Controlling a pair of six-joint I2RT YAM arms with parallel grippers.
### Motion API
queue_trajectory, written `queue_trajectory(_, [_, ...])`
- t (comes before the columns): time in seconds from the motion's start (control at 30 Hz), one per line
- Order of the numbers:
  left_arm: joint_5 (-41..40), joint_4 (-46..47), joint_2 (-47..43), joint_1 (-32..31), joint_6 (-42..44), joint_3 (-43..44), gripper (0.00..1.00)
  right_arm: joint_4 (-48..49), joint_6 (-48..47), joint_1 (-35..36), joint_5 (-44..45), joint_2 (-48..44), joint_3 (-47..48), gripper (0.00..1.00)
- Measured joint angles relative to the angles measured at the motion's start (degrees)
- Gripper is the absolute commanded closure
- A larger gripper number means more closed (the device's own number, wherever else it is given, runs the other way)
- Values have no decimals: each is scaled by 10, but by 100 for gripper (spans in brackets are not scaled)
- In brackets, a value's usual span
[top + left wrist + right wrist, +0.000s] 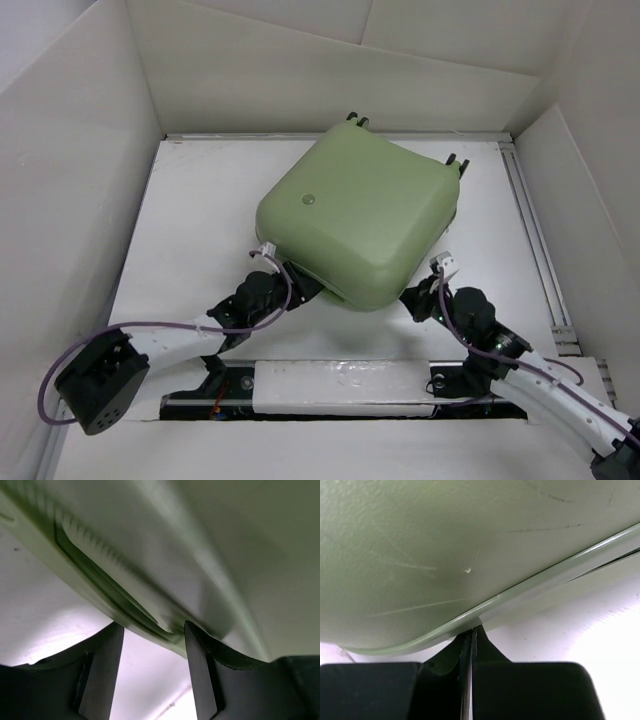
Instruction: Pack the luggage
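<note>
So, the small pale sage-green hard-shell suitcase with rounded corners is seen lying flat and closed around the middle of the white worktop. It is turned at an angle, so one corner is pointed toward the arm bases. A small round green badge is carried on the upward shell, and the little black wheels are found along the far edge. White panel walls are set up around the whole thing.

The left gripper is tucked in low at the near-left side of the suitcase. In its wrist view the two dark fingers are held apart, with bare worktop showing in the gap and the shell's ribbed seam edge crossing right at the tips. Nothing is clamped between them, as far as can be told.

The right gripper is placed at the near-right side. Its fingers are pressed together with no gap left, and the tips are met by the suitcase's rim line. A few fine scratches are visible on the shell there.
</note>
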Motion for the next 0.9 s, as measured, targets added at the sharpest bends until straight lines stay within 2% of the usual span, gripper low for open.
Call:
queue_trajectory(0.07, [-2,31,39,0,5,0,53,5,-8,0,2,8,0,100])
queue_trajectory(0.17, [4,77,94,1,7,6,63,9,-30,-9,3,55,21,100])
queue_trajectory(0.23, [5,101,130,1,7,25,73,3,-44,-43,-12,119,59,100])
queue_trajectory(0.27, [4,110,151,2,2,38,82,0,-53,-66,-24,160,83,100])
queue_trajectory(0.37, [-14,129,200,11,-40,74,100,-1,-65,-139,-77,271,149,100])
queue_trajectory(0.47, [-32,133,228,18,-48,97,100,8,-59,-165,-105,313,174,100])
queue_trajectory(0.57, [-35,136,233,19,-46,100,100,6,-28,-139,-75,257,148,100])
queue_trajectory(0.77, [-20,173,258,16,-47,100,100,-1,92,-35,17,-8,8,100])
queue_trajectory(0.83, [-17,194,272,16,-48,100,100,-23,118,-1,46,-44,0,100])
queue_trajectory(0.9, [-19,216,286,17,-49,101,100,-33,135,33,58,-38,3,100])
